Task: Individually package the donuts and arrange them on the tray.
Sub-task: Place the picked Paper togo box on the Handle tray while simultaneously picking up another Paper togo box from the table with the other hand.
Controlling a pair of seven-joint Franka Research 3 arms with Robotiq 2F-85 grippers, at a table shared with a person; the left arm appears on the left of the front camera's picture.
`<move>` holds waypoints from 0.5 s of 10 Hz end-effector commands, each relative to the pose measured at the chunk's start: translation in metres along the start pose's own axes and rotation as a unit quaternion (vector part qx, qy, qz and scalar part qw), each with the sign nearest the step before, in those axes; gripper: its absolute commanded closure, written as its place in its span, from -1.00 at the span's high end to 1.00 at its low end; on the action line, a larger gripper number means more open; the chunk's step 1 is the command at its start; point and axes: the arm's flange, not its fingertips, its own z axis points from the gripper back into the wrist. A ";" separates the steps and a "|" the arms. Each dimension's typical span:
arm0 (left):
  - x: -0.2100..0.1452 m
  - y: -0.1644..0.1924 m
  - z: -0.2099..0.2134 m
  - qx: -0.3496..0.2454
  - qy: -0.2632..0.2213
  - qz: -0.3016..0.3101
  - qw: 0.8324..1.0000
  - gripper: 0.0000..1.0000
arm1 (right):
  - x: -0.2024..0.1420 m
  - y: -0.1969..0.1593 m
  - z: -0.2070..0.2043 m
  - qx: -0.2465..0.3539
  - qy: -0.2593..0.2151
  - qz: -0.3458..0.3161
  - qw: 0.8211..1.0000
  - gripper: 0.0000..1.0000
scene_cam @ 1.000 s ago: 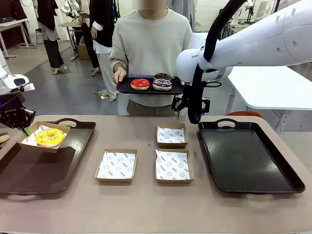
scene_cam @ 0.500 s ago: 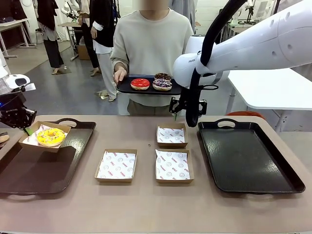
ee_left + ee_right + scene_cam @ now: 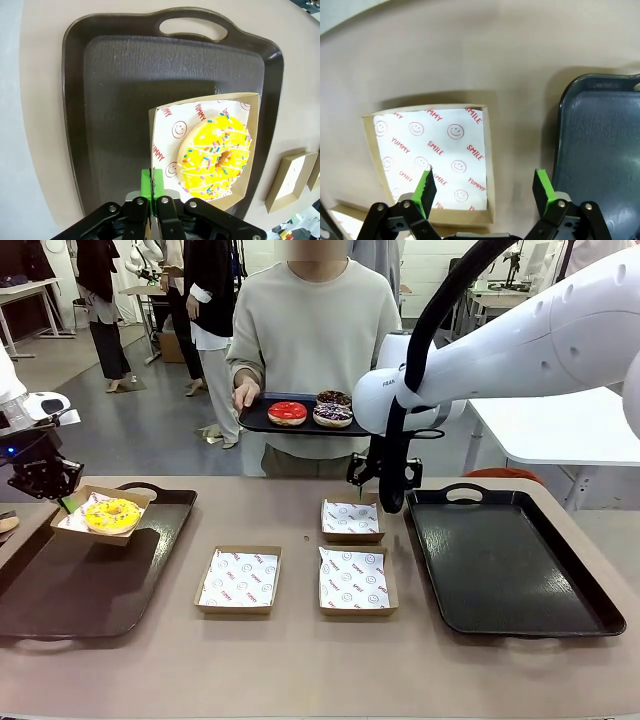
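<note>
A yellow-iced donut (image 3: 112, 514) (image 3: 216, 156) lies in a paper-lined cardboard box (image 3: 72, 525) (image 3: 247, 102). My left gripper (image 3: 64, 504) (image 3: 151, 183) is shut on that box's edge and holds it just above the left black tray (image 3: 60, 590) (image 3: 115, 100). Across the table a person holds a small black tray (image 3: 258, 422) carrying a red-glazed donut (image 3: 287, 412), a sprinkled donut (image 3: 333, 415) and a chocolate donut (image 3: 333, 397). My right gripper (image 3: 385, 492) (image 3: 485, 189) hangs open over the far empty box (image 3: 352, 518) (image 3: 432, 150), its fingers apart with nothing between them.
Two more empty lined boxes (image 3: 240, 578) (image 3: 357, 578) sit at the table's middle. A large black tray (image 3: 510, 560) (image 3: 600, 135) lies to the right, bare. A white table stands behind on the right, and people stand far off at the back left.
My left gripper has carried the box with the yellow donut slightly right. My right gripper has shifted a little left and lower over the far box.
</note>
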 end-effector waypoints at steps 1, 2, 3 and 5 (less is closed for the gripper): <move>0.011 -0.002 0.000 -0.013 -0.004 0.009 1.000 -0.97 | 0.005 0.005 -0.010 -0.016 -0.007 -0.007 1.000 1.00; 0.014 -0.003 -0.003 -0.012 -0.002 0.010 1.000 -0.97 | 0.005 0.007 -0.013 -0.017 -0.005 -0.004 1.000 1.00; 0.017 -0.002 -0.006 -0.012 0.001 0.012 1.000 -0.97 | 0.005 0.008 -0.016 -0.016 -0.004 0.001 1.000 1.00; 0.020 0.000 -0.010 -0.015 0.008 0.017 1.000 -0.97 | 0.006 0.007 -0.020 -0.016 0.002 0.004 1.000 1.00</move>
